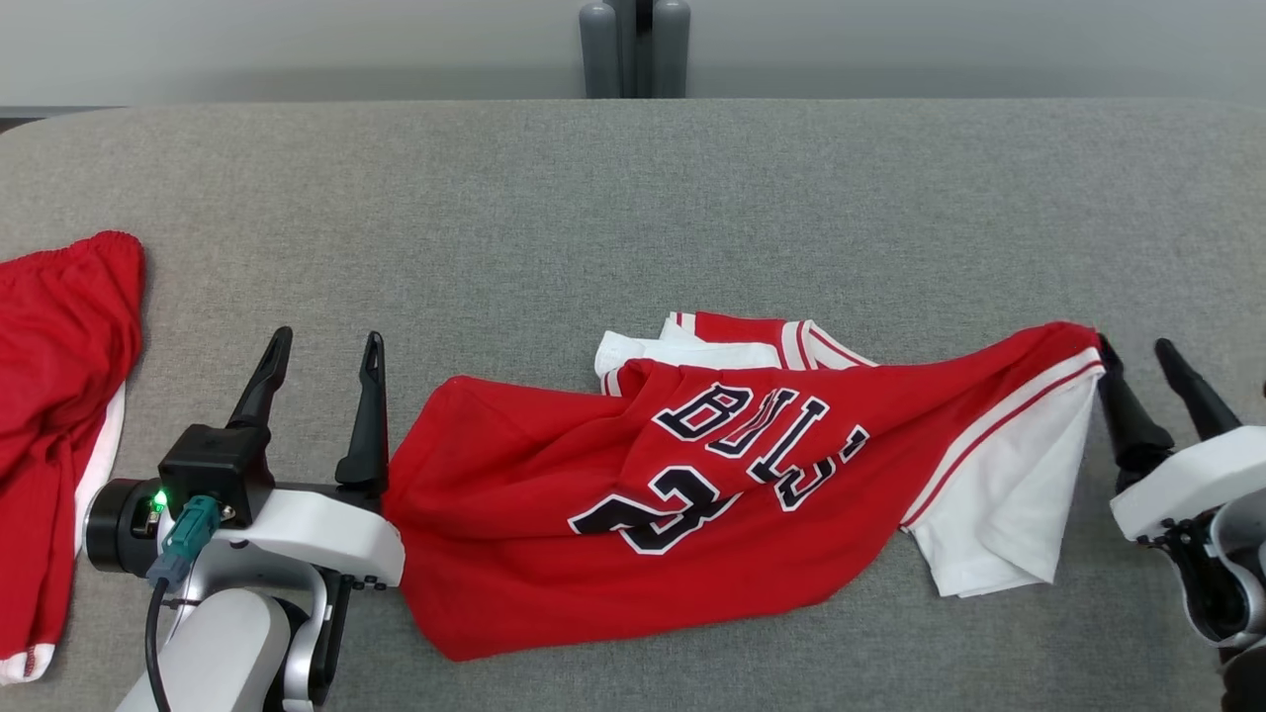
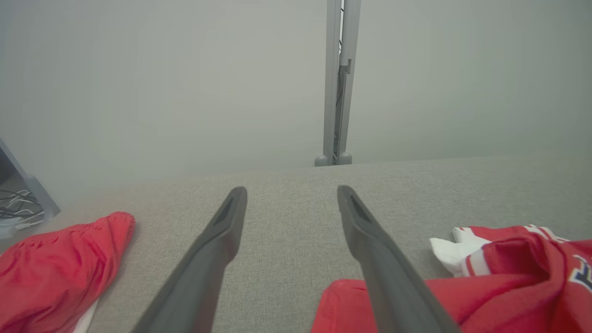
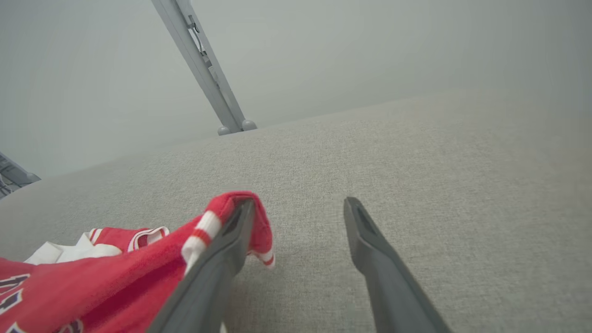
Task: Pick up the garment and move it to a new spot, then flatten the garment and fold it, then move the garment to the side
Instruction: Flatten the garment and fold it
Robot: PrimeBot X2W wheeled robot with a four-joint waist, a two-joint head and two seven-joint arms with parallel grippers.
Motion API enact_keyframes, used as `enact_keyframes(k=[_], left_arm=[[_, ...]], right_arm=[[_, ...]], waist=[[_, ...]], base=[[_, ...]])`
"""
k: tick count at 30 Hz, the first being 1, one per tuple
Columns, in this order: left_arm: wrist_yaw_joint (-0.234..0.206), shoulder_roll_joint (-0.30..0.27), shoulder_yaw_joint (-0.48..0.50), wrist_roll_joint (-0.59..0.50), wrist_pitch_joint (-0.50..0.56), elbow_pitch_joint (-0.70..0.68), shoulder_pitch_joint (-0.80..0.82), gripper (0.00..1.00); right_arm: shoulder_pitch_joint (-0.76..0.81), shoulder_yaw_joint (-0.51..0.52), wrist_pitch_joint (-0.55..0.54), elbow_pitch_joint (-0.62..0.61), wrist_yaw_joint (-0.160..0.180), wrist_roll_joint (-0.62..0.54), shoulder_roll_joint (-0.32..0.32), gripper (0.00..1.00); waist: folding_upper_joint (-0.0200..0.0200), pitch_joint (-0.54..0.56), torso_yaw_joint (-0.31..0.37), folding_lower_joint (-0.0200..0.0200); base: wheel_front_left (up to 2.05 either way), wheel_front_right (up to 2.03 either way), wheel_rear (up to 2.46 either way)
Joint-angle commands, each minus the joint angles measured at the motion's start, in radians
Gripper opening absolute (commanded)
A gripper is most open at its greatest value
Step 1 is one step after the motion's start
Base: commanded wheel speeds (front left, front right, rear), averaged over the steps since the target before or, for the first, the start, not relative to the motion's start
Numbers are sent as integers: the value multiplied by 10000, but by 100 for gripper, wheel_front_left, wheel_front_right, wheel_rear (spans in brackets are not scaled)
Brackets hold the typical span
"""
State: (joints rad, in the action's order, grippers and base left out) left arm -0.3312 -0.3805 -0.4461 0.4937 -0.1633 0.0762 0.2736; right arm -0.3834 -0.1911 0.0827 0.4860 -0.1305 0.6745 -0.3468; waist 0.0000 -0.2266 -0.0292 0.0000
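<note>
Head view, near to far: left end effector (image 1: 328,336) sits at lower left, fingers spread wide with nothing between them. One finger is right at the left edge of the jersey (image 1: 554,514). Right end effector (image 1: 1132,344) sits at lower right, fingers also apart and not pinching anything.

Right wrist view: the jersey's red-and-white striped corner is draped over the tip of my inner finger (image 3: 217,268). The other finger is clear of the cloth.

Jersey lies crumpled across the middle of the grey bench (image 1: 633,198), between my two end effectors. It's red side up with dark lettering and a number showing. White fabric is folded out at its right end, and striped trim is bunched on its far side.

Further left on the bench there's a second red garment (image 1: 59,336), well apart from the jersey. At the far edge, a grey post (image 1: 633,49) stands behind the bench against a pale wall.
</note>
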Motion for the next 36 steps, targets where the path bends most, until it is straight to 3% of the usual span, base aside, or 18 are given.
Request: enact_keyframes(k=[1, 6, 10, 15, 18, 26, 36], left_arm=[[-50, -56, 50, 23, -52, 13, 23, 100], [-206, -156, 207, 89, -129, -68, -212, 100], [-344, -329, 392, 139, -195, -208, -403, 100], [-585, -528, 639, 199, -222, -454, -697, 100], [-748, -650, 737, 197, -219, -645, -970, 100], [-1134, -814, 836, 210, -169, -1248, -1774, 100], [-1423, -841, 648, 180, -106, -1783, -2644, 100]], right_arm=[[41, 221, 409, 249, -4, -75, -210, 100], [481, 875, 1104, 212, -4, -267, -406, 100], [898, 2050, 1533, -273, -4, -798, -396, 100], [1463, 3561, 1716, -1754, -6, -2003, 188, 100], [1812, 3906, 1570, -3040, -6, -2822, 666, 100], [2966, 3316, 418, -6137, -4, -4462, 1886, 100], [4405, 2843, -431, -7194, -4, -5301, 2630, 100]], waist=[[0, 22, 50, 0], [0, 185, 211, 0], [0, 365, 352, 0], [0, 654, 469, 0], [0, 863, 485, 0], [0, 1434, 410, 0], [0, 1884, 233, 0]], base=[[0, 0, 0], [0, 0, 0], [0, 0, 0], [0, 0, 0], [0, 0, 0], [0, 0, 0], [0, 0, 0]])
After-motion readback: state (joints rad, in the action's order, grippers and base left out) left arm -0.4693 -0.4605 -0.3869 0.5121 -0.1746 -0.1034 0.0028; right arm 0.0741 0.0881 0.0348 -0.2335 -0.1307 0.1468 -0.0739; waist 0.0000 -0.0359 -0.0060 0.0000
